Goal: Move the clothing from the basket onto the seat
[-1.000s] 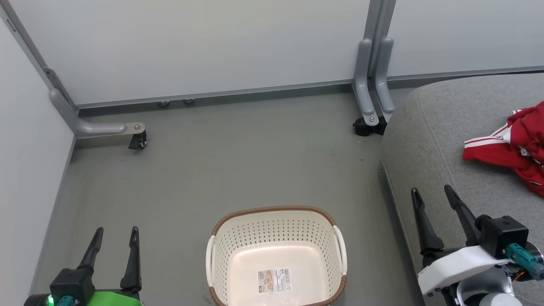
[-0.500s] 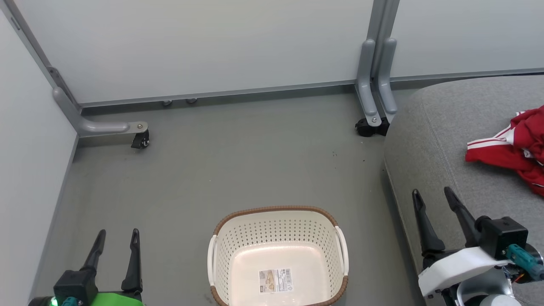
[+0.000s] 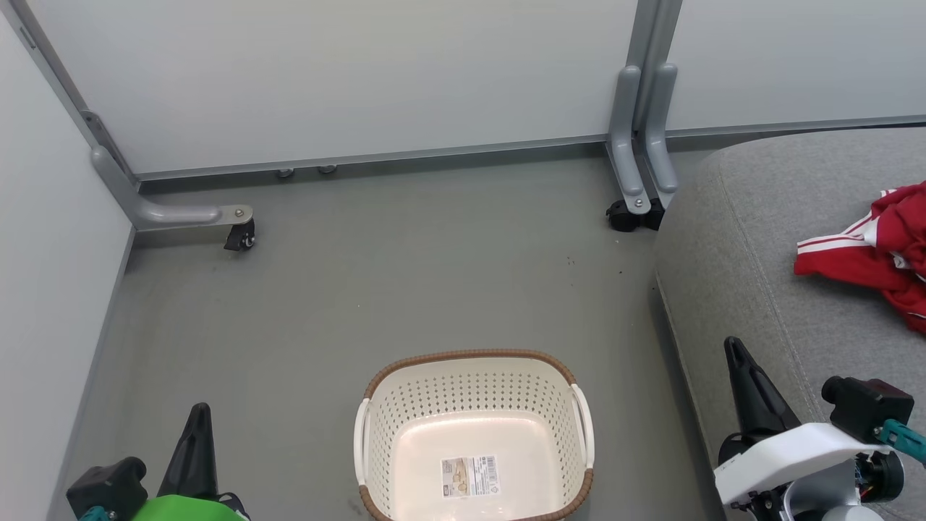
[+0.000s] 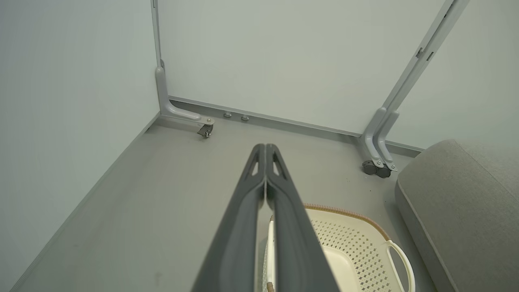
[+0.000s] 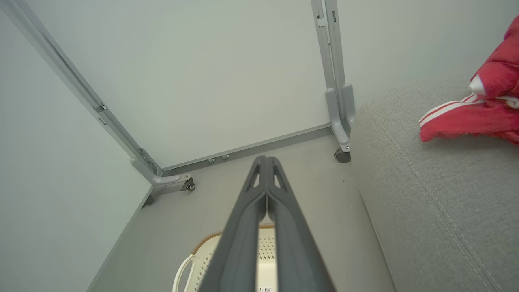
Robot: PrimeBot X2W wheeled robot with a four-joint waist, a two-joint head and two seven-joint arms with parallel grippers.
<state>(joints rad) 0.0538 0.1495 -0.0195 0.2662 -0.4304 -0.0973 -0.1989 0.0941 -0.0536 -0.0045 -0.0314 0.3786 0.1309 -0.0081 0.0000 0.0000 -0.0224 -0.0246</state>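
The cream perforated basket [image 3: 474, 380] with a brown rim stands on the grey floor at the bottom centre, holding nothing but its label sticker; its rim [image 4: 344, 211] and its handle side [image 5: 190, 259] show in the wrist views. Red clothing [image 3: 875, 253] with white stripes lies on the grey seat [image 3: 745, 239] at the right, and the clothing [image 5: 474, 117] shows on the seat [image 5: 438, 194] in the right wrist view. My left gripper [image 3: 198, 412] is shut at the lower left, fingertips together [image 4: 265, 147]. My right gripper [image 3: 732, 344] is shut beside the seat's front edge, tips together [image 5: 265, 159].
Pale partition walls close the back and left. Their grey feet with castors stand at the left [image 3: 235, 235] and beside the seat's corner [image 3: 629, 213]. Open grey floor [image 3: 405, 275] lies between basket and walls.
Both grippers have shut from open and sit lower in the head view. The camera shifted slightly. Basket and clothing stay put.
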